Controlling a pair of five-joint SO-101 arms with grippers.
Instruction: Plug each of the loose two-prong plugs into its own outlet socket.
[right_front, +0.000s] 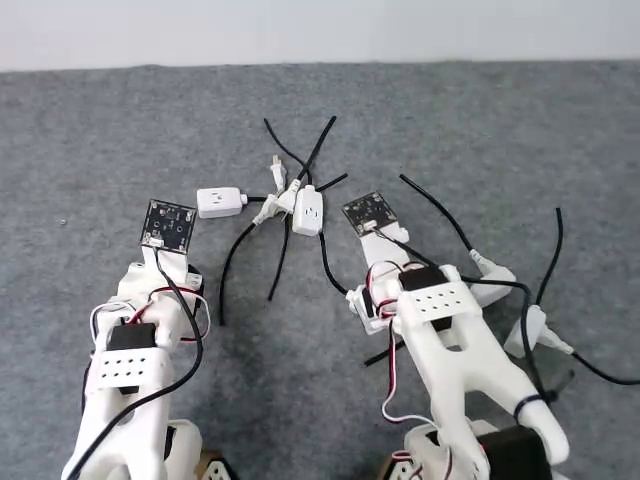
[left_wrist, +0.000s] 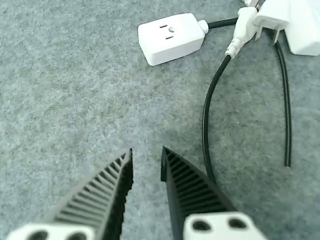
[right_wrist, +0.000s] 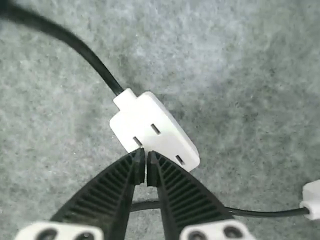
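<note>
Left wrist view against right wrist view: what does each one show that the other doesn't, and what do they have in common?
Left wrist view: the left gripper, open over bare carpet, with a white outlet socket ahead of it, and a loose white plug and a long black cord off to the side. Right wrist view: the right gripper, shut, its tips at the edge of a different socket block lying slots up. Shared: grey carpet and white socket hardware on black cords.

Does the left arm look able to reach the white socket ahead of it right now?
Probably yes: bare carpet lies between the left gripper and the socket, and the black cord runs off to one side.
</note>
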